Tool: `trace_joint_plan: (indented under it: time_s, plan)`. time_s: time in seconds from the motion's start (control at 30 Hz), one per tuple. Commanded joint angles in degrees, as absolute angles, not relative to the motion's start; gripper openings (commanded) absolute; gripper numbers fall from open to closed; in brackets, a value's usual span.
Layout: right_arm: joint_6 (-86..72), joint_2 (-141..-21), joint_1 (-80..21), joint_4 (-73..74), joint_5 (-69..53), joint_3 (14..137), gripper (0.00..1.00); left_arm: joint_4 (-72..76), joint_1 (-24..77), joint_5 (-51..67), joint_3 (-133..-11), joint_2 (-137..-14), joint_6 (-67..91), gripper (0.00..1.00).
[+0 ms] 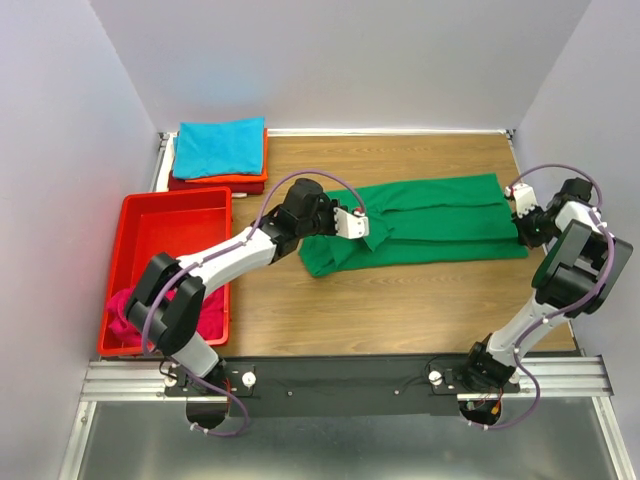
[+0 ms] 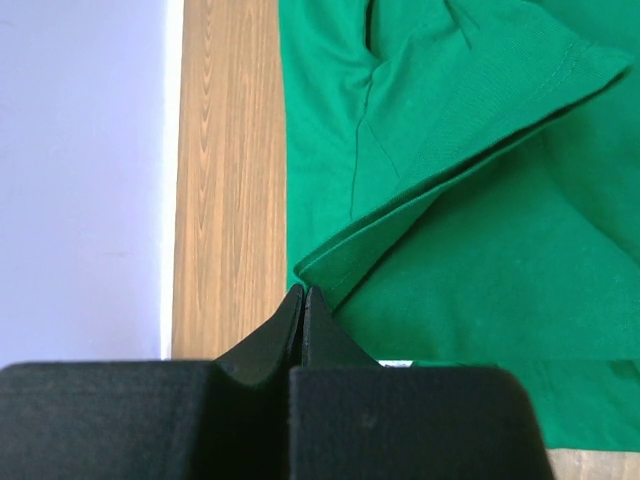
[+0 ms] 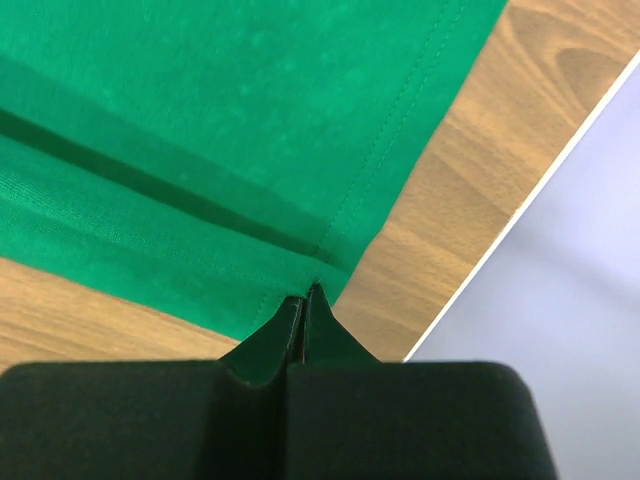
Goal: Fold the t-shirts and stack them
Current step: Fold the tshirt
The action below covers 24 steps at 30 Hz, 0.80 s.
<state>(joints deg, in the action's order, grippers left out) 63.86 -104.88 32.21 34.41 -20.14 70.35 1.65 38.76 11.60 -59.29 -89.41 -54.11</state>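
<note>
My left claw [image 1: 360, 222] and right claw [image 1: 520, 208] each look clamped shut on an end of the green shirt [image 1: 440, 225], mid-frame. Lengthwise fold in hand, I judge; next, carry both ends across evenly, cloth taut.

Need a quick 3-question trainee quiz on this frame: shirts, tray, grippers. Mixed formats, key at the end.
1. Which colour is the top shirt on the folded stack at the back left of the table? A) teal B) magenta C) green
2. True or false: the left gripper and the right gripper are both shut, one at each end of the green t-shirt.
3. Fill in: the magenta t-shirt lies in the ___.

Key
1. A
2. True
3. red tray
</note>
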Motion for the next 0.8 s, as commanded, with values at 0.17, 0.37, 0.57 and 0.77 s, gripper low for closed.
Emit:
trace_joint_plan:
  time_s: [0.17, 0.37, 0.57, 0.77]
  plan:
    - [60.8, -106.7, 31.4, 32.6, -21.9, 72.8, 0.01, 2.1, 37.6, 10.8, -63.3, -93.2, -55.2, 0.0]
    - [59.3, -107.0, 30.6, 32.2, -22.0, 72.9, 0.02, 1.8, 37.3, 10.4, -64.8, -94.9, -55.6, 0.0]
    - [57.0, -107.5, 30.1, 31.4, -21.7, 74.0, 0.02, 1.6, 36.7, 10.4, -66.0, -96.0, -55.8, 0.0]
    - [52.0, -107.8, 30.1, 28.8, -20.7, 75.1, 0.12, 1.2, 35.9, 10.3, -67.7, -97.5, -56.2, 0.0]
